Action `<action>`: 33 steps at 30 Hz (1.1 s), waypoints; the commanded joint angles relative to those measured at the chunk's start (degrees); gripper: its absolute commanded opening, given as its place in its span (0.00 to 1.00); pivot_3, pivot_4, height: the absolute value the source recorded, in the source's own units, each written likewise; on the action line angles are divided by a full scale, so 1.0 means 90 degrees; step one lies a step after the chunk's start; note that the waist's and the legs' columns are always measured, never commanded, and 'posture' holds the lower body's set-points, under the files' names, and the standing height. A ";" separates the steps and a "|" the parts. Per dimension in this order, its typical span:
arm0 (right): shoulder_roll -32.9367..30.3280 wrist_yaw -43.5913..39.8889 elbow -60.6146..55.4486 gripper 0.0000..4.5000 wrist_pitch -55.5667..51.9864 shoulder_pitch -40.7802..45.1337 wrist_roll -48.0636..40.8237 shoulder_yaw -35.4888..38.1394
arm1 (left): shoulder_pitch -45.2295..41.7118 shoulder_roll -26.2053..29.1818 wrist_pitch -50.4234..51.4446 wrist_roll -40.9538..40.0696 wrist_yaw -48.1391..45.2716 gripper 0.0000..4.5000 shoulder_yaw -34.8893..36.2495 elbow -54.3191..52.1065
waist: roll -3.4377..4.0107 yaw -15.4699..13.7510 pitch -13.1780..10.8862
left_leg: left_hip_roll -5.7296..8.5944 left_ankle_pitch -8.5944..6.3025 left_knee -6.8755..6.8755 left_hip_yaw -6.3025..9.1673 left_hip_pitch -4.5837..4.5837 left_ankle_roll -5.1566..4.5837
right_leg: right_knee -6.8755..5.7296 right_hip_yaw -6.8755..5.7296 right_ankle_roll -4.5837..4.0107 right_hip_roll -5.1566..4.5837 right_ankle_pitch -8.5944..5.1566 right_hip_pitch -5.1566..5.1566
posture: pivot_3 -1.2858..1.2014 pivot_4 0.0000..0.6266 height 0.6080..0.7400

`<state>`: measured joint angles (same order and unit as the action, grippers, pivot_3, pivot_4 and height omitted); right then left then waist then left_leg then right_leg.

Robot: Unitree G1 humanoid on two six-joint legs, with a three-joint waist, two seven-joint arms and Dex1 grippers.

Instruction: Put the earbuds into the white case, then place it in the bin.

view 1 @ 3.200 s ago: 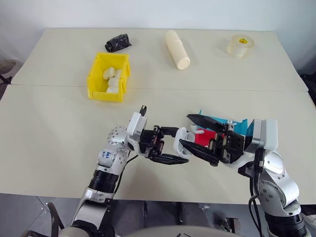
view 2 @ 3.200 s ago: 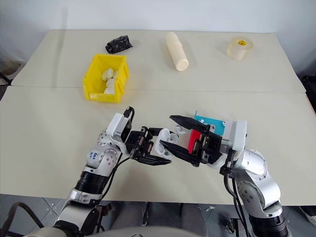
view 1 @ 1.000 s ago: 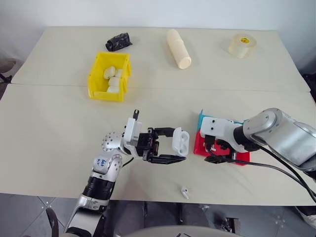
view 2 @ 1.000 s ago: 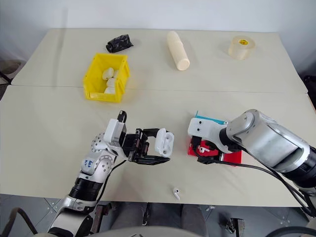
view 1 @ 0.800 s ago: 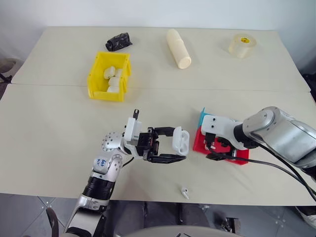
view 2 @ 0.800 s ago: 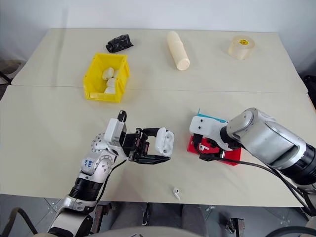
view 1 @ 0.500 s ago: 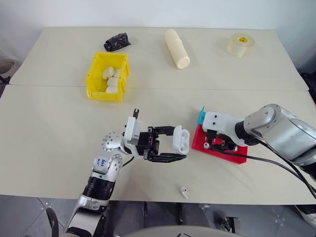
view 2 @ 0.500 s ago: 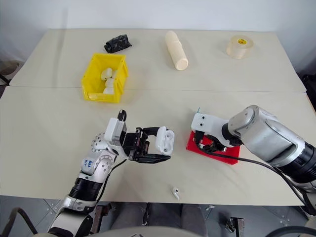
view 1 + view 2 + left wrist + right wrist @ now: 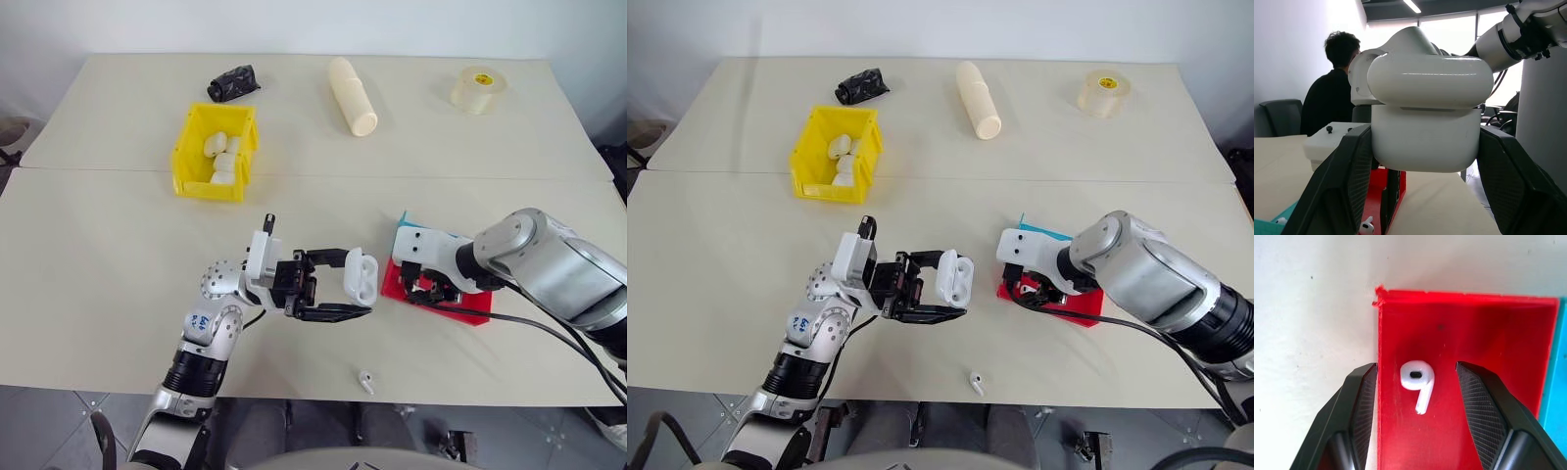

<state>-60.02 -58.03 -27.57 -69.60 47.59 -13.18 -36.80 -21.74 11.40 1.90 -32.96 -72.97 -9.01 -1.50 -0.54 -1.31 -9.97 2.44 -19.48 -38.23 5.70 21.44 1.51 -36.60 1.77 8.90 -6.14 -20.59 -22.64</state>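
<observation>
My left gripper (image 9: 358, 284) is shut on the white case (image 9: 360, 276), holding it above the table's middle; the case (image 9: 1425, 117) sits between both black fingers. My right gripper (image 9: 431, 291) points down into the red tray (image 9: 472, 306). Its fingers stand open on either side of one earbud (image 9: 1418, 382), which lies on the red tray floor (image 9: 1474, 333) with small gaps to both pads. A second earbud (image 9: 365, 380) lies loose on the table near the front edge. The yellow bin (image 9: 211, 186) stands at the back left with several white items inside.
A blue tray (image 9: 403, 223) peeks out behind the red one. At the back lie a black crumpled object (image 9: 233, 81), a cream cylinder (image 9: 351, 96) and a tape roll (image 9: 477, 88). A seated person (image 9: 1334, 93) shows past the case.
The right gripper left the case and went down over the red tray, then its fingers narrowed around the earbud there. An earbud now lies by the front edge. The left gripper shifted and turned slightly.
</observation>
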 commanded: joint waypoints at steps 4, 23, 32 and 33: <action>0.0054 -0.0055 -0.0119 0.50 0.0138 0.0120 0.0218 -0.0152 | -0.0008 -0.0028 0.0001 -0.0084 0.0041 0.62 -0.0005 -0.0231 | 0.0000 0.0000 0.0000 | 0.0000 0.0000 0.0000 0.0000 0.0000 0.0000 | 0.0001 0.0000 0.0000 0.0000 0.0000 0.0000 | 0.52 0.24 1.00; -0.0041 -0.0255 -0.0202 0.36 0.0280 0.0003 0.0548 -0.0340 | -0.0020 -0.0017 0.0024 -0.0107 0.0021 0.62 0.0024 -0.0196 | 0.0000 0.0001 0.0000 | -0.0001 0.0000 0.0001 0.0001 0.0000 0.0000 | 0.0001 0.0000 0.0000 0.0001 0.0000 0.0000 | 0.52 0.24 1.00; -0.0054 -0.0230 -0.0344 0.11 0.0176 -0.0135 0.0547 -0.0154 | 0.0050 0.0004 -0.0044 -0.0095 -0.0063 0.62 0.0046 -0.0132 | 0.0000 0.0002 0.0000 | -0.0001 0.0000 -0.0001 0.0001 0.0000 0.0000 | 0.0000 0.0000 0.0000 0.0001 0.0000 0.0001 | 0.52 0.24 1.00; -0.0078 -0.0227 -0.0372 0.11 0.0159 -0.0152 0.0538 -0.0108 | 0.0052 0.0006 -0.0049 -0.0095 -0.0071 0.62 0.0053 -0.0121 | 0.0000 0.0000 0.0000 | -0.0001 0.0000 -0.0001 0.0001 0.0000 0.0000 | 0.0001 0.0000 0.0000 0.0001 0.0000 0.0001 | 0.52 0.24 1.00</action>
<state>-59.88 -60.15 -29.30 -67.64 46.74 -8.23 -38.89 -21.72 11.47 2.38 -33.07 -73.32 -8.98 -1.49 -0.54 -1.31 -9.97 2.43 -19.48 -38.23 5.70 21.44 1.51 -36.59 1.76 8.90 -6.14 -20.59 -22.62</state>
